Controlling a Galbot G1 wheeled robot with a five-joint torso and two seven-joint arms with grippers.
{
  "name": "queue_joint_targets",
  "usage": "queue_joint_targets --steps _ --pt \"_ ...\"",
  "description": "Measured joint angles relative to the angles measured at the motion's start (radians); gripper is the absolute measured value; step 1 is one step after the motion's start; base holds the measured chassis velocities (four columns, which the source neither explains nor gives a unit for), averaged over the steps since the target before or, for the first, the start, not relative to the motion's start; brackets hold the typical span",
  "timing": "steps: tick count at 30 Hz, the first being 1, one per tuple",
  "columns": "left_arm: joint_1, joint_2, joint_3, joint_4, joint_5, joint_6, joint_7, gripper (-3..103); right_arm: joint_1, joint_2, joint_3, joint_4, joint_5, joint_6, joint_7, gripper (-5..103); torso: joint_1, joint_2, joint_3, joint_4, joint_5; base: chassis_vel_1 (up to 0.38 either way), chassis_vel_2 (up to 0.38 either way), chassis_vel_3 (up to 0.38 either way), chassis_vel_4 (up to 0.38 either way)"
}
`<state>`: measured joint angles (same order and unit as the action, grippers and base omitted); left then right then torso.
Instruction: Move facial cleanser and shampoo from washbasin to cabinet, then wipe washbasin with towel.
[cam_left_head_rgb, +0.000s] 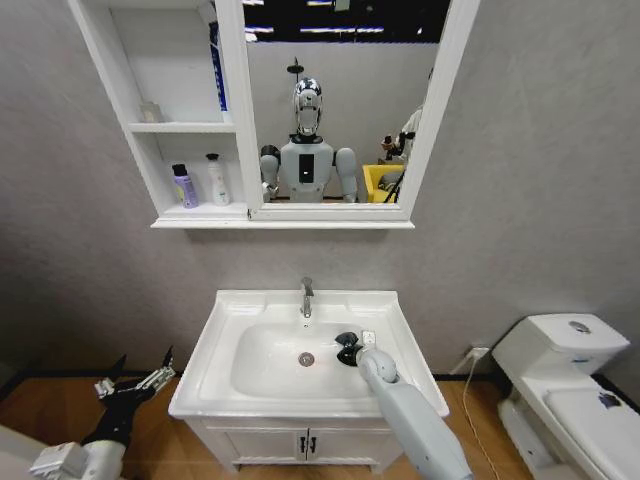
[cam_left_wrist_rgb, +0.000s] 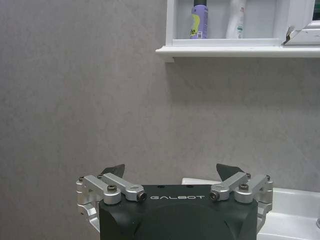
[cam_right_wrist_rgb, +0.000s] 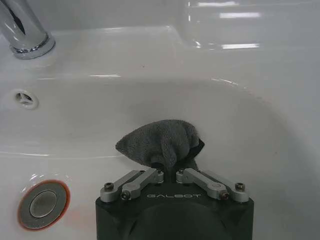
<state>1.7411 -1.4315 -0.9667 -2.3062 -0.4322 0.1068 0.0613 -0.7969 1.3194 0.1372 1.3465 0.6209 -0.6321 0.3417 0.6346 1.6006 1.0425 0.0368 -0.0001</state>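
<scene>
in washbasin bowl: right hand clenched on towel; left hand released.

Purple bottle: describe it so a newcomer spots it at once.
Find the white wall cabinet above the washbasin. In its lowest niche, left of the mirror, stand two bottles; the purple bottle is the left one, black-capped, beside a white bottle.
</scene>
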Motion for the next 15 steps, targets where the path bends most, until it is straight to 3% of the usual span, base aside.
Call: queue_joint_targets --steps 15 --pt "0.000 0.000 0.000 0.000 0.000 0.000 0.000 100 0.078 0.111 -0.024 -0.184 -0.118 0.065 -0.139 6 0.000 0.000 0.000 -0.0003 -0.0004 0.000 0.000 0.000 0.000"
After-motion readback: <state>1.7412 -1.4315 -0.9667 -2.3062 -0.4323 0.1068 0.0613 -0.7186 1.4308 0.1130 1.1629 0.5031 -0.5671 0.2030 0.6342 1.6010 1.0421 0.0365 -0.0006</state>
